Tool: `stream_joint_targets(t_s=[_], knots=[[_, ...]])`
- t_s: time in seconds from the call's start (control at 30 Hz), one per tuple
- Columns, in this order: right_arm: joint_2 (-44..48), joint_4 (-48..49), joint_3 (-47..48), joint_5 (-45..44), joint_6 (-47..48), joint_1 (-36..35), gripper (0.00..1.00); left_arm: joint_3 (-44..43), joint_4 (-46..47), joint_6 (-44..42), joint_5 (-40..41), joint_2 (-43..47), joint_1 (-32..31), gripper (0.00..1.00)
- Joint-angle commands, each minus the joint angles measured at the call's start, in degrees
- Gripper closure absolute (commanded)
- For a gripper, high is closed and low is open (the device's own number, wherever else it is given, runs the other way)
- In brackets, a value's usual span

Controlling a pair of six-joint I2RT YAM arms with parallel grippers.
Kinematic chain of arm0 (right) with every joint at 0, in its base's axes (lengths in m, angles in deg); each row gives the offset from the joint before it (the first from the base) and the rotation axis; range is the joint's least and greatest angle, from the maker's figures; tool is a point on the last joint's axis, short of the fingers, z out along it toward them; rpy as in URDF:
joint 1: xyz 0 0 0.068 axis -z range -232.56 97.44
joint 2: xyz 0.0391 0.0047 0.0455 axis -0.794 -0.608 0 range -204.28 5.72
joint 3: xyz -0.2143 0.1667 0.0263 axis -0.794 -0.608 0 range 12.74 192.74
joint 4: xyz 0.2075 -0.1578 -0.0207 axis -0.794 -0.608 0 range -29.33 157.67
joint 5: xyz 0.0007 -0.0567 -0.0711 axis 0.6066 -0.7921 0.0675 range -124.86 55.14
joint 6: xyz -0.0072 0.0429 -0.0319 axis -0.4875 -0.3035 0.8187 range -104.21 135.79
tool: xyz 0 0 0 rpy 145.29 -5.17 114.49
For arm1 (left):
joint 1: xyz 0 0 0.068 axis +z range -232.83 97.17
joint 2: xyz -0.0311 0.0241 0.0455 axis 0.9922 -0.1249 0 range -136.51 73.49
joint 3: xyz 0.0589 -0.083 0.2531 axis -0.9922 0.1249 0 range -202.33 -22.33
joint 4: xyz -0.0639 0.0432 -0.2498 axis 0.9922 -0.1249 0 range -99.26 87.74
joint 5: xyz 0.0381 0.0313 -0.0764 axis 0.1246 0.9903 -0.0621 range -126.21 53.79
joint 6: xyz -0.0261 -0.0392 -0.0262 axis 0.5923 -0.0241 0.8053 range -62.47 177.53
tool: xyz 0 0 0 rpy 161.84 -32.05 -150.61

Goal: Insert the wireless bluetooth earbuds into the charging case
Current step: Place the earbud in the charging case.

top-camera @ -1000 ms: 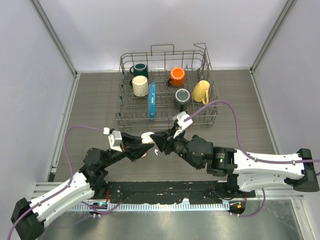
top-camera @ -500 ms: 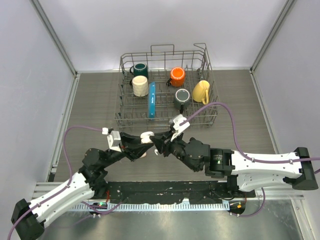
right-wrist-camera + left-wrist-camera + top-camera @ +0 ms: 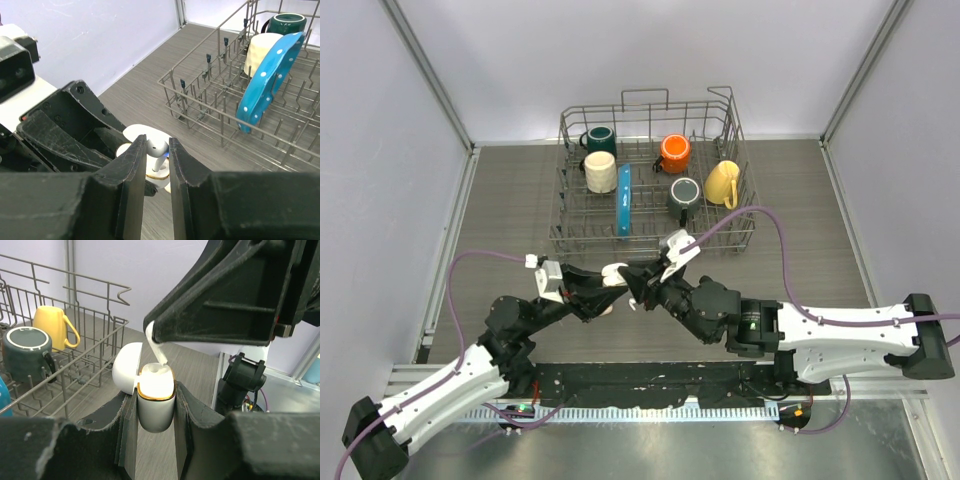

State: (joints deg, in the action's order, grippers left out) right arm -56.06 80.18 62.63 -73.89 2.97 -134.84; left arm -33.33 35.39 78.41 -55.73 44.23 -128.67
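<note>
While the two arms meet nose to nose over the near middle of the table [image 3: 800, 200], the left gripper [image 3: 603, 291] has its jaws closed on the white charging case [image 3: 156, 407], one finger flat on each side. The case stands upright with its gold-edged mouth facing up and its lid [image 3: 127, 372] swung back towards the rack. The right gripper [image 3: 638, 290] comes in from the other side, jaws pinched on a white earbud [image 3: 159, 354]. The earbud hangs stem down with its tip at the case's mouth; how far in it sits I cannot tell.

Just beyond the grippers stands a wire dish rack [image 3: 655, 215]. In it are a dark green mug [image 3: 600, 138] and a cream mug [image 3: 601, 172] at the left, a blue plate [image 3: 623, 200] on edge in the middle, then an orange mug [image 3: 674, 153], a dark grey mug [image 3: 684, 194] and a yellow mug [image 3: 722, 183] to the right. The right arm's purple cable [image 3: 760, 212] arches across the rack's near right corner.
</note>
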Motion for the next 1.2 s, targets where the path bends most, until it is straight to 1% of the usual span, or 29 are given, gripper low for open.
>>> stream_joint_targets(t_s=[0.0,0.17,0.33,0.53,0.77,1.0,1.17], knots=[[-0.8,4.71,-1.11,-2.28,3.58,-1.04,0.99,-2.53,2.87,0.56,0.63,0.51,0.05,1.0],[-0.98,6.12,-3.74,-5.61,6.49,-2.44,0.99,-2.36,4.19,1.26,0.98,0.87,0.05,1.0],[-0.71,7.35,-4.8,-6.68,8.51,-3.5,0.99,-2.0,4.28,1.44,2.04,1.57,0.05,1.0],[0.17,6.91,-4.89,-5.01,9.92,-3.85,0.99,-1.3,3.75,1.35,4.67,2.88,0.05,1.0],[0.69,3.92,-4.54,-2.46,8.6,-3.94,0.99,-1.21,3.13,1.0,5.38,3.33,0.05,1.0],[1.13,6.2,-4.45,-5.53,7.28,-3.94,0.99,-1.12,3.13,0.83,1.78,2.63,0.05,1.0],[0.61,5.25,-2.08,-5.89,7.19,-3.94,0.99,-1.47,1.99,-0.32,-1.3,2.97,0.05,1.0]])
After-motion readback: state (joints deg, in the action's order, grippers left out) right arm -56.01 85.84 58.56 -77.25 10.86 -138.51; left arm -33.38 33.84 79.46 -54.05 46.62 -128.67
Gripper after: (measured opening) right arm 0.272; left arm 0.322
